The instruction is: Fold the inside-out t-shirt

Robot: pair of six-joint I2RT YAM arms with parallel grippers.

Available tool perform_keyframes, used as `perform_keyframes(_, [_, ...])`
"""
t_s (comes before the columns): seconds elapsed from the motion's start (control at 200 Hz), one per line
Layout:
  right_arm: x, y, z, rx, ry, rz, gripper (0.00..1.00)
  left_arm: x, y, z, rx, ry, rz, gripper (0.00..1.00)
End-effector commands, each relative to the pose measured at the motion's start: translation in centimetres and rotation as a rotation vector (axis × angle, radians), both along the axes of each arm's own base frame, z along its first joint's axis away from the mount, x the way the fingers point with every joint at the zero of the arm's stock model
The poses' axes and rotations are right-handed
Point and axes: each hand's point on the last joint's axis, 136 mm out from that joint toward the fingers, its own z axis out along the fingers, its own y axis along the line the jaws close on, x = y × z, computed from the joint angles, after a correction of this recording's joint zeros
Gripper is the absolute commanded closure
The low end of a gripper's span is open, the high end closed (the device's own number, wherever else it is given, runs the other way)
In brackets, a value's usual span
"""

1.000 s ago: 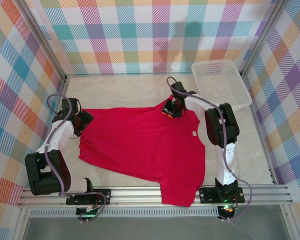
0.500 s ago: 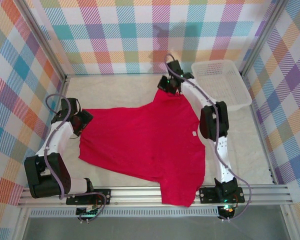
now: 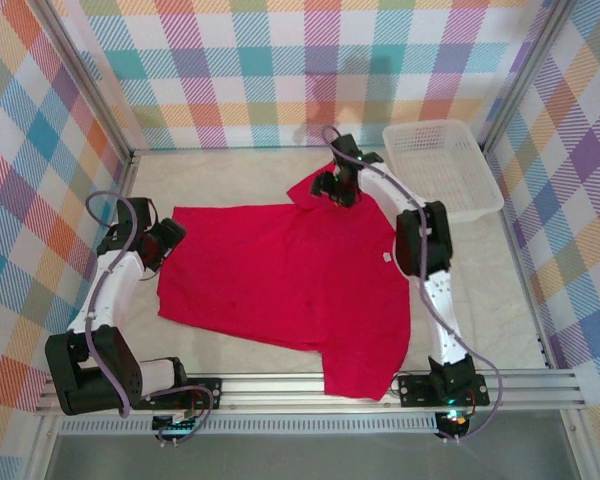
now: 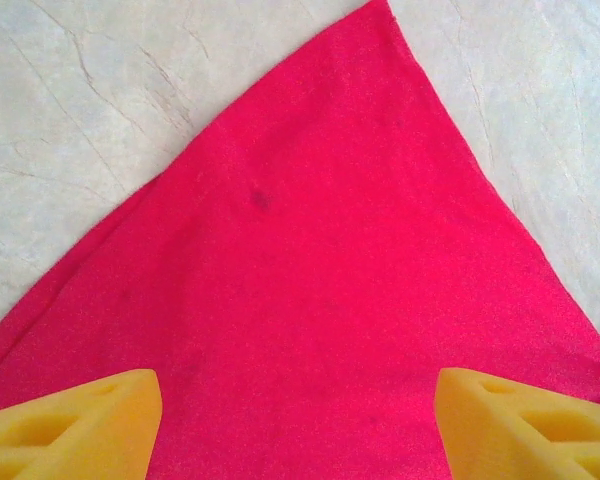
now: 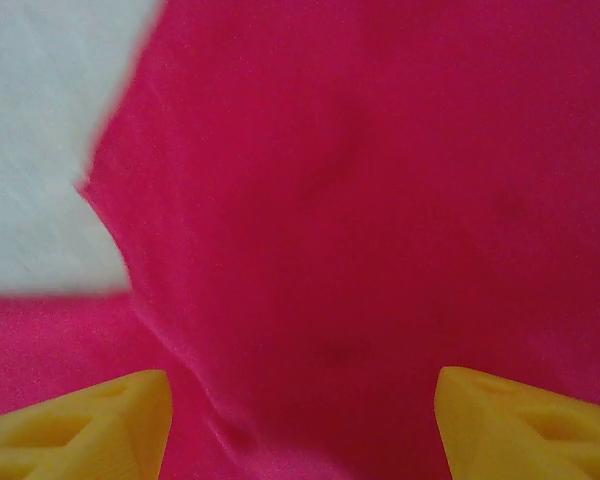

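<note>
Now, inside-out t-shirt point(image 3: 280, 270) lies spread flat across the table point(image 3: 230, 180), roughly mid-table. Its hem is toward the left arm and its collar end toward the right arm. We take the small pale label point(image 3: 387, 258) as marking the collar side.

Far sleeve point(image 3: 315, 190) is drawn out toward the back wall. Near sleeve point(image 3: 360, 375) runs down to the front rail and may overhang it; we can't tell for sure.

Right gripper point(image 3: 332, 187) is moving over the far sleeve. In the wrist view its yellow fingers point(image 5: 80, 420) stand wide apart with red cloth beneath and nothing pinched. That pic is blurred, so we can't say if the tips touch the fabric.

Left gripper point(image 3: 163, 240) hovers at the far hem corner. Its fingers point(image 4: 80, 425) are also spread wide, with flat cloth between them and no hold. The corner's point shows clearly ahead of it.

Our read is that this is the flattening stage — garment opened out so the edges are findable, no fold made yet.

- Each arm appears to be over an extremity (sleeve, hem corner), prob. because those are the handles for squaring the cloth.
- White basket point(image 3: 440, 160) stands at the far right, just beside the right arm but clear of the shirt.
- Risk — the near sleeve at the rail could drag on the next pull.
</note>
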Motion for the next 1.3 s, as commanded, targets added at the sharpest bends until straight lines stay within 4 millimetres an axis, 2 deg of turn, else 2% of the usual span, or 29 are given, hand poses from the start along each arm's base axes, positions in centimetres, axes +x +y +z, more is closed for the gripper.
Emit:
perform_keyframes(0.0, [-1.3, -1.4, 4.3, 0.021, -0.117, -0.019, 0.29, 0.5, -1.8, -1.6, -0.070, 0.035, -0.041, 0.27])
perform_keyframes(0.12, [-3.3, -2.7, 0.7, 0.014, -0.048, -0.056, 0.29, 2.6, -3.0, -3.6, -0.113, 0.069, -0.070, 0.28])
perform_keyframes(0.26, [-2.9, -4.5, -3.3, -0.009, 0.033, -0.118, 0.30, 6.2, -3.1, -6.5, -0.139, 0.123, -0.063, 0.28])
perform_keyframes(0.43, [-0.2, -6.8, -6.6, -0.052, 0.076, -0.183, 0.30, 11.2, -2.2, -10.1, -0.121, 0.201, -0.047, 0.29])
perform_keyframes(0.525, [2.3, -7.3, -8.0, -0.060, 0.097, -0.184, 0.31, 13.7, -1.1, -12.0, -0.082, 0.236, -0.037, 0.29])
perform_keyframes(0.59, [4.1, -7.2, -8.5, -0.056, 0.102, -0.170, 0.31, 14.7, -0.1, -13.1, -0.060, 0.286, -0.025, 0.29])
perform_keyframes(0.61, [4.7, -7.1, -8.5, -0.056, 0.099, -0.166, 0.32, 15.2, 0.3, -13.2, -0.056, 0.286, -0.018, 0.29])
perform_keyframes(0.62, [5.0, -7.2, -9.1, -0.058, 0.104, -0.164, 0.32, 15.4, 0.4, -13.2, -0.056, 0.287, -0.016, 0.29])
perform_keyframes(0.725, [8.3, -6.7, -8.4, -0.044, 0.061, -0.139, 0.34, 17.8, 1.8, -12.0, -0.047, 0.230, 0.004, 0.29])
perform_keyframes(0.78, [9.6, -6.4, -7.4, -0.015, 0.027, -0.135, 0.35, 19.0, 2.0, -10.0, -0.045, 0.192, -0.012, 0.29])
perform_keyframes(0.835, [10.7, -5.7, -5.1, 0.031, -0.027, -0.126, 0.35, 19.3, 2.2, -7.5, -0.024, 0.155, -0.024, 0.29])
perform_keyframes(0.9, [11.1, -4.7, -2.1, 0.091, -0.078, -0.101, 0.35, 18.8, 2.2, -4.0, 0.004, 0.105, -0.032, 0.29])
perform_keyframes(0.95, [10.7, -3.8, 0.4, 0.133, -0.107, -0.078, 0.35, 17.4, 2.2, -1.5, 0.037, 0.074, -0.036, 0.29])
perform_keyframes(1.05, [8.4, -1.9, 5.1, 0.170, -0.153, -0.012, 0.33, 12.9, 1.9, 0.8, 0.061, 0.049, -0.018, 0.29])
perform_keyframes(1.085, [7.1, -1.2, 6.5, 0.176, -0.158, 0.013, 0.33, 11.2, 1.7, 0.8, 0.055, 0.045, -0.012, 0.29])
perform_keyframes(1.155, [4.4, -0.1, 7.9, 0.179, -0.144, 0.046, 0.32, 8.0, 1.0, 0.0, 0.024, 0.048, -0.002, 0.29])
perform_keyframes(1.23, [1.4, 0.7, 8.1, 0.185, -0.115, 0.073, 0.32, 5.3, 0.3, -1.6, -0.010, 0.063, 0.008, 0.29])
perform_keyframes(1.295, [-1.7, 1.0, 7.6, 0.178, -0.084, 0.092, 0.33, 3.7, 0.1, -3.0, -0.033, 0.075, 0.013, 0.29])
